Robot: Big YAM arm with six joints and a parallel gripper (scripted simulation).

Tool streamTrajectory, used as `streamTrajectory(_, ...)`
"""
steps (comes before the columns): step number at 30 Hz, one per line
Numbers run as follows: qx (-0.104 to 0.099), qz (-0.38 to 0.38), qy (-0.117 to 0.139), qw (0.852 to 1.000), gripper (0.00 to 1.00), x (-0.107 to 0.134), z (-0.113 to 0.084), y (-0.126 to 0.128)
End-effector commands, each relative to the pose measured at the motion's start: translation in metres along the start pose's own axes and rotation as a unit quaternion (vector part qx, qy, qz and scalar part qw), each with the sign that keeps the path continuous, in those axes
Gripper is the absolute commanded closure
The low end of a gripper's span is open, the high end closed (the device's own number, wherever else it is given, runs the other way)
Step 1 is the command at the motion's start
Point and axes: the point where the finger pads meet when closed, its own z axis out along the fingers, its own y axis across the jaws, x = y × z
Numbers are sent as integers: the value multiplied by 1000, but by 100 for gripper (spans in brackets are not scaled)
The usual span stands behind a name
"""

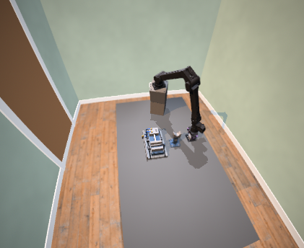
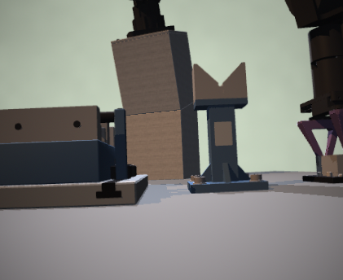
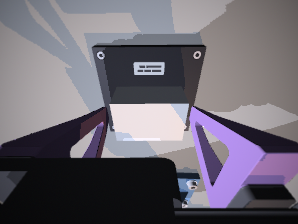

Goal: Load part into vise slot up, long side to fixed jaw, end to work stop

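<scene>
While the V-block [image 1: 177, 134] [image 2: 220, 91] stood between the vise [image 1: 155, 144] [image 2: 46, 163] and the infeed plate [image 2: 331, 179] [image 3: 147, 52], the part [image 2: 336, 164] [image 3: 149, 121] sat on that plate, well apart from the V-block. Also off to that side, the tool [image 1: 192, 136] [image 2: 338, 159] [image 3: 149, 112] was spread wide, its fingers flanking the part, gripping nothing.

The top camera looks steeply down from high above the mat [image 1: 170, 198] [image 2: 168, 236], towards its far edge. The exterior one, low and close, faces that edge; the wrist one looks down close over the infeed plate [image 1: 192, 139] [image 2: 331, 179] [image 3: 117, 65]. All 3 share the plate.
</scene>
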Motion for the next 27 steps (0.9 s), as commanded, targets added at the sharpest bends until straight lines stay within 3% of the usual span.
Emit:
streamTrajectory(1, 2, 0, -2, 1000, 19, 3, 9, -4)
streamTrajectory(4, 15, 2, -9, 1000, 19, -3, -1, -18)
streamTrajectory(8, 11, 3, -7, 1000, 19, -1, 5, -14)
streamTrajectory(10, -3, -1, 1, 1000, 19, 5, 11, 1)
streamTrajectory(16, 13, 3, -7, 1000, 19, -1, 2, -15)
streamTrajectory(27, 9, 2, -5, 1000, 19, 1, 4, -11)
